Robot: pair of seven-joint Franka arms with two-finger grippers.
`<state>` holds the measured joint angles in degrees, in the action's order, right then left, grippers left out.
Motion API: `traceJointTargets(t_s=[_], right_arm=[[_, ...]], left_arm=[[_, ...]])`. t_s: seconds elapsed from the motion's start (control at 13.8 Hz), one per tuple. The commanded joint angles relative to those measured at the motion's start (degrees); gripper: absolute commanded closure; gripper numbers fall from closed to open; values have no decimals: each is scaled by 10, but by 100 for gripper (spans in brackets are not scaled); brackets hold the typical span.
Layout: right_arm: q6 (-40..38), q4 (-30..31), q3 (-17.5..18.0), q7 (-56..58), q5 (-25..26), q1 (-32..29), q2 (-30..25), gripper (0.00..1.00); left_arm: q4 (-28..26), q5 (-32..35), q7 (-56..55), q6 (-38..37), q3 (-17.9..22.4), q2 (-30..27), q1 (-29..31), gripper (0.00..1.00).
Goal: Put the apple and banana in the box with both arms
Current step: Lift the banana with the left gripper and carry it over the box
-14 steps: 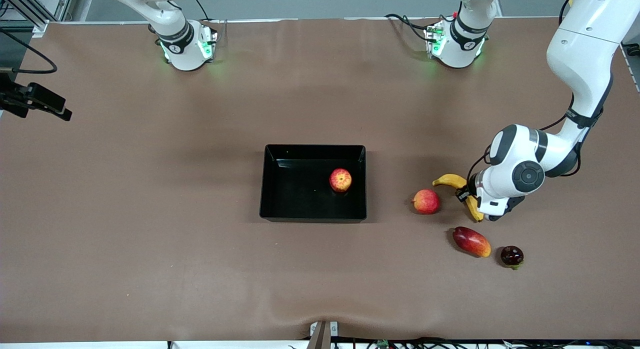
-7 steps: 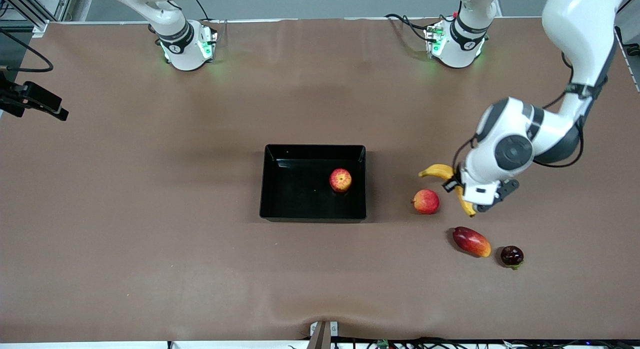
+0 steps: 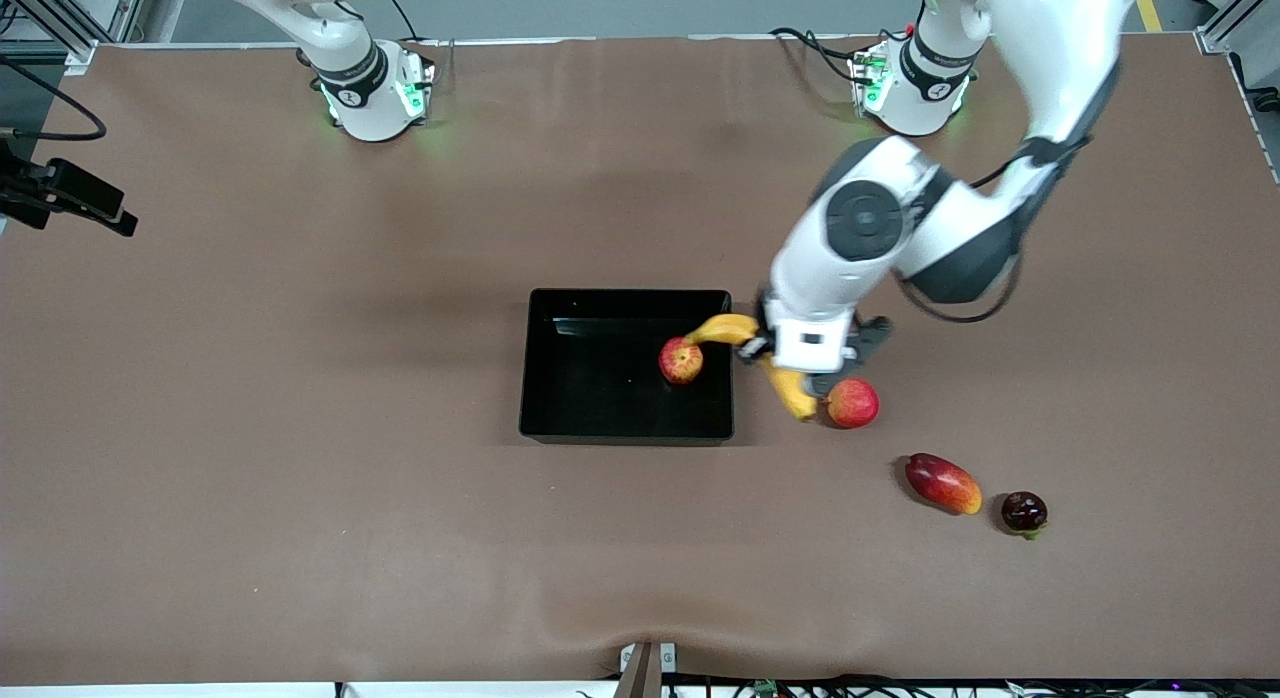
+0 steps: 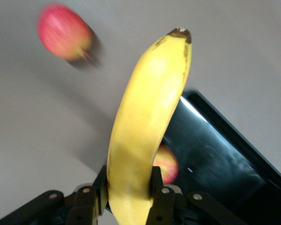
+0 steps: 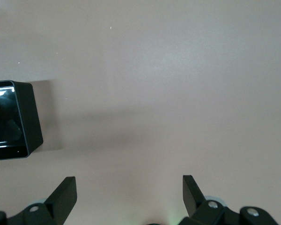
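The black box sits mid-table with the apple inside, near the wall at the left arm's end. My left gripper is shut on the middle of the banana and holds it in the air over that wall; one banana tip is over the apple. In the left wrist view the fingers clamp the banana, with the apple and box below. My right gripper is open and empty, waiting over bare table at the right arm's end; its view shows a corner of the box.
A pinkish-red round fruit lies on the table beside the box toward the left arm's end, just under the banana's other tip; it also shows in the left wrist view. A red-orange mango and a dark round fruit lie nearer the front camera.
My left arm has lifted the banana off the table by the pinkish-red fruit and carried it toward the box. The right arm has barely moved.
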<state>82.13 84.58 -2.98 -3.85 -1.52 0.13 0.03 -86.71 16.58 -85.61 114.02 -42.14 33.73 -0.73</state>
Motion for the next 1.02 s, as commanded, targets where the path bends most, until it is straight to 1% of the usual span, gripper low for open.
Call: traceJointTargets(t_s=[0.0,0.15,0.22,0.29,0.44,0.58,0.8,0.87,0.95], right_arm=[[-13,-10,1,-6,-1,0,1,0],[-36,-10,1,-9,-1,-1,1,0],[-41,-10,1,-10,-1,-2,1,0],[-41,-10,0,-10,0,-3,1,0],[-42,-10,-1,-10,1,-4,1,0],[-44,-10,-1,-7,0,-7,1,0],[-43,-10,-1,-11,-1,-11,3,0],[-38,-10,-1,-11,-2,-10,4,0],[-36,-10,-1,-11,-2,-6,8,0]], left_arm=[[98,0,-25,-10,56,65,-101,100],[119,-1,-24,0,125,77,-188,100],[120,-1,-24,11,153,82,-224,100],[120,-3,-22,31,173,86,-248,100],[134,-5,-22,67,179,111,-267,100],[153,-4,-18,80,179,136,-284,100],[153,-4,-9,124,179,163,-299,100],[153,-5,11,130,179,167,-300,100],[152,-5,56,130,179,171,-300,100]])
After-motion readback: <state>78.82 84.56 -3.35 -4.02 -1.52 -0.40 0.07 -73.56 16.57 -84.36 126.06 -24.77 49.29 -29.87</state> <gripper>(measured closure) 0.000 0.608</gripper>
